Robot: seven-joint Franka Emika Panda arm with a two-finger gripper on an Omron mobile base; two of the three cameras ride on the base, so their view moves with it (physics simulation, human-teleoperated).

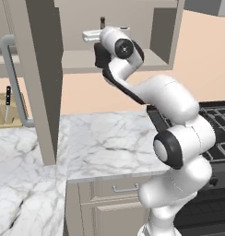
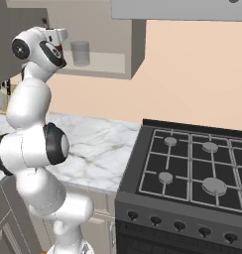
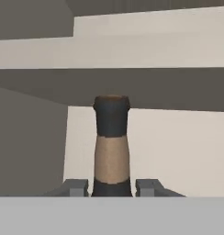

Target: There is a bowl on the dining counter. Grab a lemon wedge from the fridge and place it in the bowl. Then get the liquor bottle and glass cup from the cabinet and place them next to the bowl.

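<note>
The liquor bottle (image 3: 112,137) stands upright inside the open cabinet (image 1: 82,61). Its dark cap and tan neck rise between my two fingertips in the hand view. My gripper (image 3: 112,187) is open around the liquor bottle just below the neck, one finger on each side. In the left base view the arm reaches up into the cabinet and the bottle's dark neck (image 1: 103,22) shows above the hand. The glass cup (image 2: 81,53), a translucent grey tumbler, stands on the cabinet shelf just right of the hand. The bowl, lemon wedge, fridge and dining counter are out of view.
The cabinet door (image 1: 38,78) hangs open to the left, with a grey handle (image 1: 13,78). Below lies a marble worktop (image 1: 109,143) over cream drawers. A knife block (image 1: 3,108) stands at the far left and a black gas stove (image 2: 192,168) to the right.
</note>
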